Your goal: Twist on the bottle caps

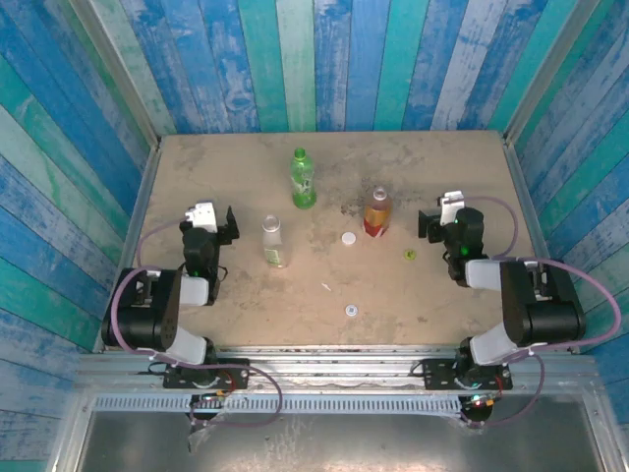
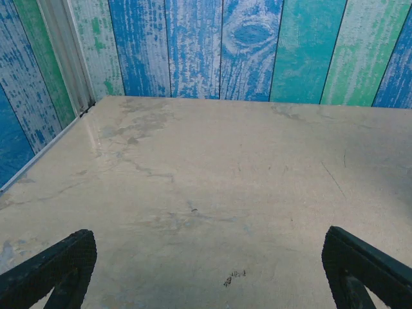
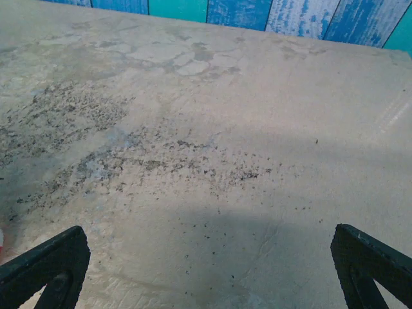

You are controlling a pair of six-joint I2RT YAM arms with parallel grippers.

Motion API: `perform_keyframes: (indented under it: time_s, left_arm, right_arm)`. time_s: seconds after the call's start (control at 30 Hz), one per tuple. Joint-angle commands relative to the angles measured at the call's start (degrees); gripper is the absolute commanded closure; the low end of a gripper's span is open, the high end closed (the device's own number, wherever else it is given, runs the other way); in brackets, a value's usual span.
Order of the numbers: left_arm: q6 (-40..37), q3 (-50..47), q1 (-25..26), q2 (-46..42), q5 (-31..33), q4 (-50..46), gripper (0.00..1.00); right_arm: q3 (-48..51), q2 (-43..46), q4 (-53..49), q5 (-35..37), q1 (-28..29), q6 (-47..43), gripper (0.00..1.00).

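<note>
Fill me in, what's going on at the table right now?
Nothing is being handled yet. The left pincer and right pincer are both open and empty, at either side of the tabletop. A green plastic bottle, a clear plastic bottle with pale contents and an amber bottle with a red label stand upright mid-table. Two small white round caps and one yellow-green cap lie loose on the tabletop.

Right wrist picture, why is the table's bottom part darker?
Right wrist view: a soft shadow, probably the arm's own, covers the near table between the fingers, and a pale shine streaks the right; left wrist view: a dimmer patch near its fingers; top external view: even light, the green bottle casts hardly any shadow.
</note>
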State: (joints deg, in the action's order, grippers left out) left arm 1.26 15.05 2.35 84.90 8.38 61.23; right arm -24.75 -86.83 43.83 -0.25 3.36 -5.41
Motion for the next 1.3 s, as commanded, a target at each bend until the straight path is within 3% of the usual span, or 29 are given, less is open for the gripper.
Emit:
perform_keyframes:
  time_s: [0.0, 1.1, 1.27]
  left_arm:
    - [-0.64, 0.79, 0.03, 1.11, -0.56, -0.32, 0.06]
    - [-0.59, 0.77, -0.59, 0.82, -1.61, -0.26, 0.06]
    - [0.18, 3.06, 0.57, -6.7, 1.57, -11.37, 0.06]
  right_arm:
    - [-0.25, 0.25, 0.83, 0.16, 0.28, 0.05, 0.0]
    - [-0.17, 0.3, 1.01, 0.12, 0.19, 0.18, 0.0]
    - [0.22, 5.05, -1.75, -1.59, 0.73, -1.21, 0.0]
